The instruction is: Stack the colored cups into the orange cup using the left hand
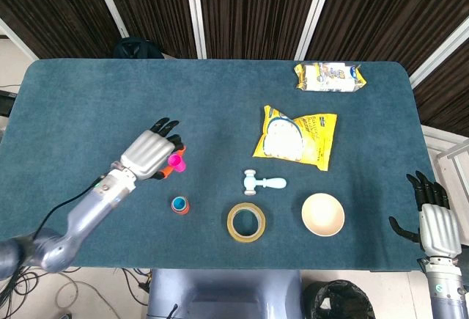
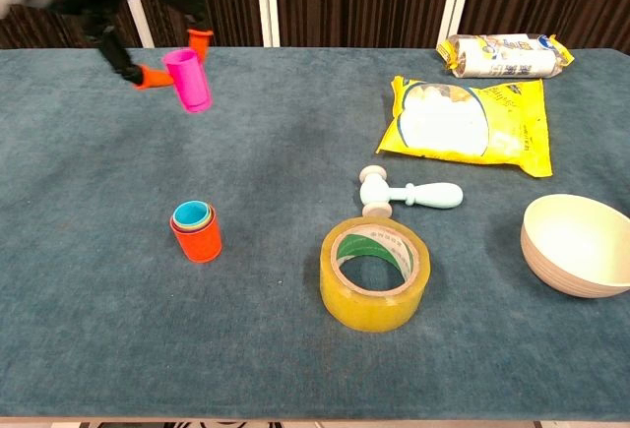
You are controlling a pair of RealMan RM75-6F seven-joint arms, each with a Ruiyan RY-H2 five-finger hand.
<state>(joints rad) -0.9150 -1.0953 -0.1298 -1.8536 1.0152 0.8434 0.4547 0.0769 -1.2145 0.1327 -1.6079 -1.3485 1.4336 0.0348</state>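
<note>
A pink cup (image 2: 187, 79) is pinched between the orange-tipped fingers (image 2: 151, 78) of the left hand (image 1: 149, 154) and is held clear of the blue surface (image 1: 88, 106), tilted slightly, with its open end up. In the head view the cup is seen just beside the hand's fingertips, above and a little to the left of the orange cup (image 2: 197, 235). The orange cup stands upright on the surface, and smaller cups are nested inside it — a blue one innermost, with pale yellow-green rims showing around it. The right hand (image 1: 437, 220) is seen at the lower right edge of the head view, off the surface, with nothing held and its dark fingers spread. A roll of yellow packing tape (image 2: 375, 273) lies flat near the front of the surface, with green printing on its inner core that is too small to be read. Just behind it a light blue toy mallet (image 2: 406, 192) lies on its side. A cream bowl (image 2: 579, 244) stands to the right of the tape. Farther back a yellow snack bag (image 2: 472, 121) lies flat, and beyond it, at the far edge, a smaller packet (image 2: 505, 54) is set — writing is printed on both, but none of it can be made out.
</note>
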